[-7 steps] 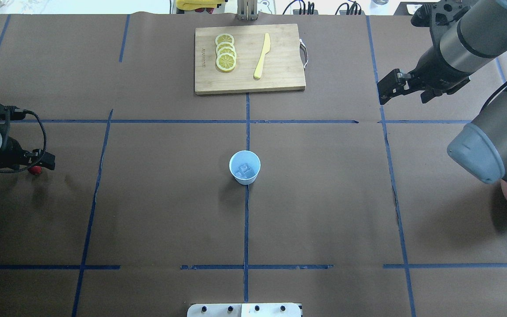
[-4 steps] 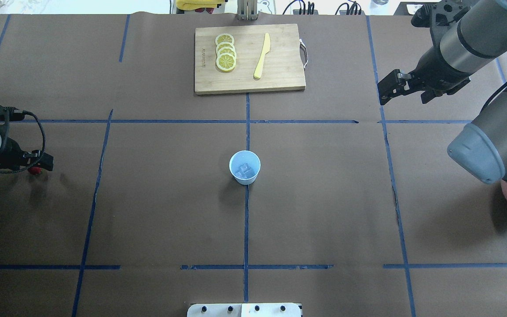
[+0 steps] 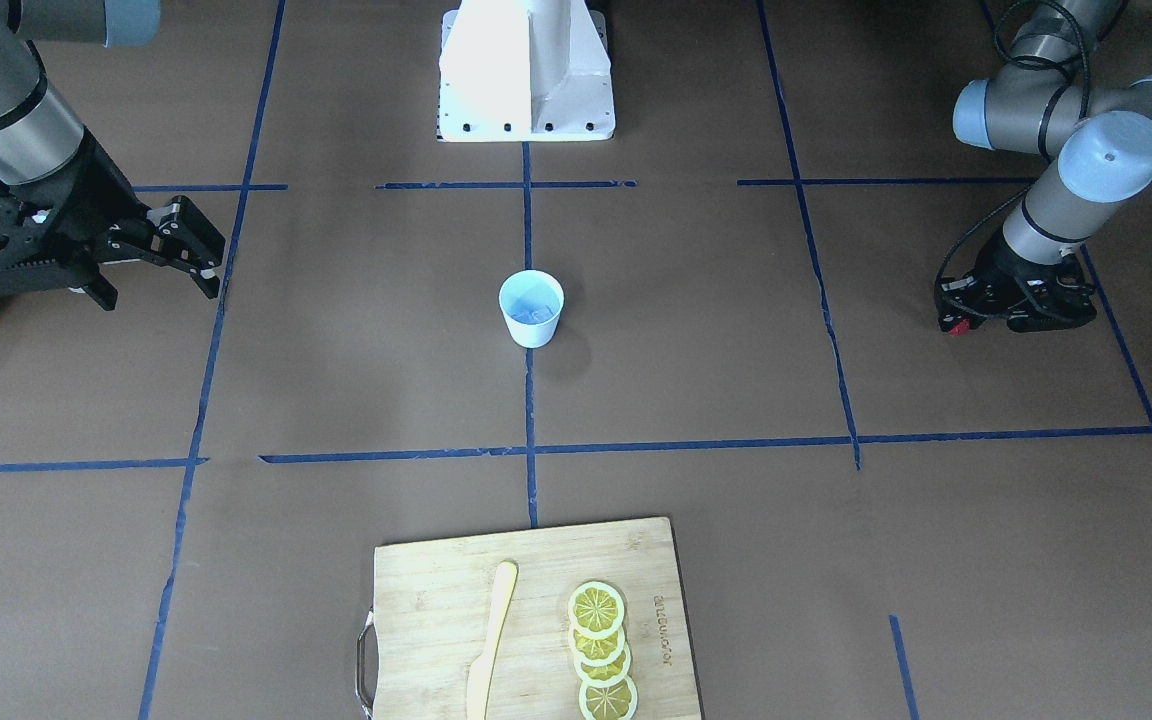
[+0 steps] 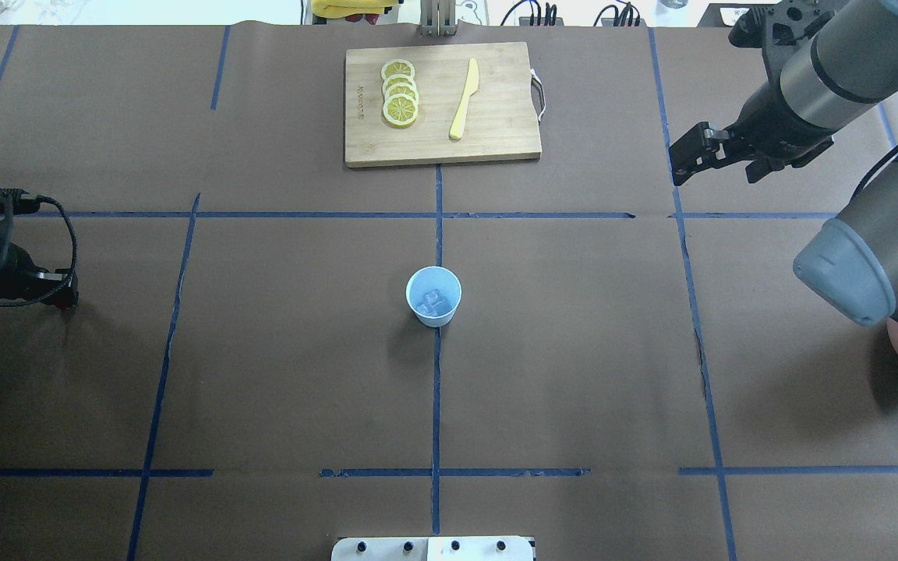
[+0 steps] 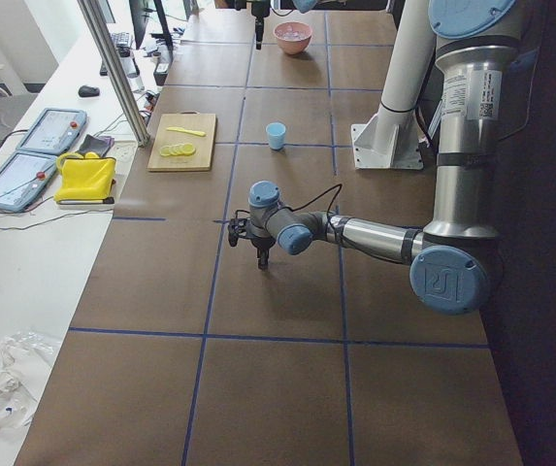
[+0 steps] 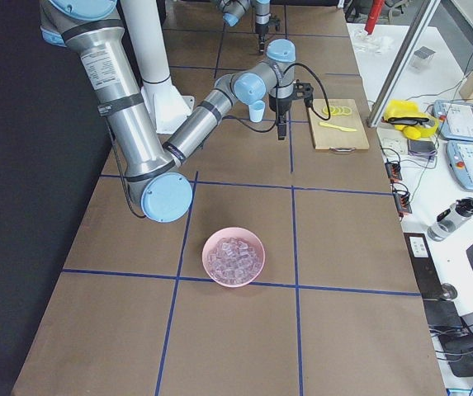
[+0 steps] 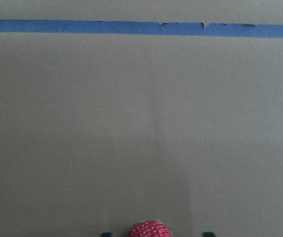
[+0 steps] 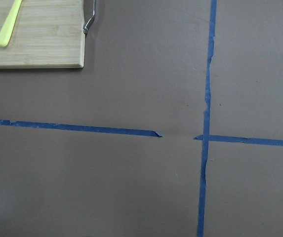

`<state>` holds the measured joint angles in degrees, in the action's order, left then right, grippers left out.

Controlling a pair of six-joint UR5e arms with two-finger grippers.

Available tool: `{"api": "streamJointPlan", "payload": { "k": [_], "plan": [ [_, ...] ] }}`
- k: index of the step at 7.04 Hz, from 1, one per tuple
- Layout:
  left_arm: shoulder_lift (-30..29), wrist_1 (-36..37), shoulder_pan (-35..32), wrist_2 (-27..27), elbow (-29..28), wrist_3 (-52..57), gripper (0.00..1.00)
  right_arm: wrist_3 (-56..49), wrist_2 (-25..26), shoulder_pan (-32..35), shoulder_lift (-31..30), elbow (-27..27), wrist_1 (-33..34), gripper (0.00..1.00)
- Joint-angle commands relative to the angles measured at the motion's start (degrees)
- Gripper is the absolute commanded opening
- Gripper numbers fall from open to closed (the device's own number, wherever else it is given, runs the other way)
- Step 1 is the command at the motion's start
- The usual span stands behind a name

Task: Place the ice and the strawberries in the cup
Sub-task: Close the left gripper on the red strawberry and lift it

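Ice [image 4: 433, 301], two or three cubes, lies in the one cup [image 4: 434, 277] at bench [image 4: 574, 351] centre; many more fill a pink bowl [image 6: 205, 257]. One strawberry [image 7: 149, 229] sits far left between the fingers of the left gripper [image 4: 72, 298], whether pinched I cannot tell. Right gripper [image 3: 198, 250] hangs open and empty; a board [image 4: 496, 101] with four lemon slices [image 4: 400, 92] lies beyond the cup

Ice [image 4: 433, 301] in the cup [image 4: 436, 319] at table [image 4: 262, 351] centre, cutting board [image 4: 496, 117] beyond, strawberry [image 7: 150, 230] far left.
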<state>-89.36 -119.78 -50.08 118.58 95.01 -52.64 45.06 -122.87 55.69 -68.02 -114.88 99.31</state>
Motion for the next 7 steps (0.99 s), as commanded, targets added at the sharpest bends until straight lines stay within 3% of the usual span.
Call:
{"api": "streamJointPlan", "payload": {
  "k": [1, 2, 4, 6, 7],
  "plan": [
    [0.2, 0.4, -0.4, 0.3, 1.4, 0.0, 0.02, 0.0, 0.0, 0.0, -0.2, -0.2, 0.0, 0.99],
    [-0.2, 2.5, -1.0, 0.4, 3.7, 0.0, 0.0, 0.0, 0.0, 0.1, -0.2, -0.3, 0.0, 0.99],
    [-4.8, 15.7, -1.9, 0.4, 10.9, -0.4, 0.0, -0.1, -0.1, 0.2, -2.5, -1.5, -0.2, 0.99],
    [-18.7, 26.9, -0.2, 0.3, 12.6, -13.7, 0.0, -0.2, -0.1, 0.7, -4.0, -2.1, -0.5, 0.99],
    [-25.7, 31.3, 4.7, 0.2, 12.6, -21.4, 0.0, -0.2, 0.0, 0.8, -4.6, -2.2, -0.6, 0.99]
  ]
}}
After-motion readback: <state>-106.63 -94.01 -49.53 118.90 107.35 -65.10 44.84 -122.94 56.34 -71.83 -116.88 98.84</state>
